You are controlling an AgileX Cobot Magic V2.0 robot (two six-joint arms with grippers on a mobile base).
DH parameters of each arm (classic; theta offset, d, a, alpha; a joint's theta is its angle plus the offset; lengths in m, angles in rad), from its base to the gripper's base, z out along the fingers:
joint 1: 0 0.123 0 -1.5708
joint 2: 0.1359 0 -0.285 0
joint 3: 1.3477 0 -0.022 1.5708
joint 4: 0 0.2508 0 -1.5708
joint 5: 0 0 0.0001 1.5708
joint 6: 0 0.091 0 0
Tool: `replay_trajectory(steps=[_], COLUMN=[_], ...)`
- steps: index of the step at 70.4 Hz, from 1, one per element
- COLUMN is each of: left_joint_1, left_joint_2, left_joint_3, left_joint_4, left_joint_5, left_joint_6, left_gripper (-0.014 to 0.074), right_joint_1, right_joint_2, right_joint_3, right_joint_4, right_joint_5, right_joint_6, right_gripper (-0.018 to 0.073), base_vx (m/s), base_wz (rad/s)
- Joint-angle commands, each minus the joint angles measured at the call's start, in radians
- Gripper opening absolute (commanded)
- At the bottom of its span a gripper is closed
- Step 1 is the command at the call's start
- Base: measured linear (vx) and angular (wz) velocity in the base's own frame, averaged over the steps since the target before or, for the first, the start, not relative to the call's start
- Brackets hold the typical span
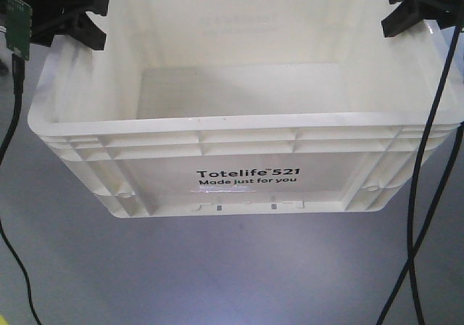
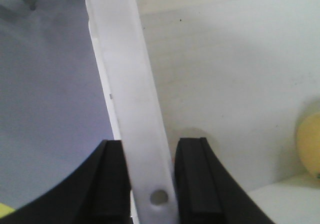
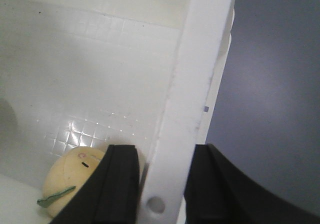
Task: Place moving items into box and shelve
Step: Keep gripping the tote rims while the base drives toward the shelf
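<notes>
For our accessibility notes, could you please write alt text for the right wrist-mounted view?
The right gripper clamps the rim of the white box between its black fingers, one inside and one outside. A yellow plush toy with a sleepy face lies inside beside the inner finger; grey floor shows outside.

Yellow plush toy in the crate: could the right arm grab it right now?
Probably not yet. The right gripper has its fingers clamped on the crate side wall, so it would have to let go first. The yellow plush toy lies just inside that wall, uncovered.
</notes>
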Motion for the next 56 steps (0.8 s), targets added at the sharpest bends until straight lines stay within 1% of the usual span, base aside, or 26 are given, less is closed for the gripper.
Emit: replay_trajectory(steps=[1, 56], left_joint_1=[-0.010, -0.010], left_joint_2=[-0.053, -0.053], left_joint_3=[-0.048, -0.048], left_joint_4=[-0.109, -0.109], left_joint_5=[-0.115, -0.115], left_joint_6=[0.020, 0.020], left_gripper=[-0.0017, -0.0017], right_joint_1=[0.008, 0.008], right_joint_2=[-0.054, -0.054], right_joint_3=[-0.038, -0.038], right_joint_4=[0.111, 0.111], right_joint_5=[-0.019, -0.019], right_joint_6=[-0.034, -0.035], right_gripper=[-0.0012, -0.0012], base_vx=[0.34, 0.33], base_wz=[-0.53, -0.58])
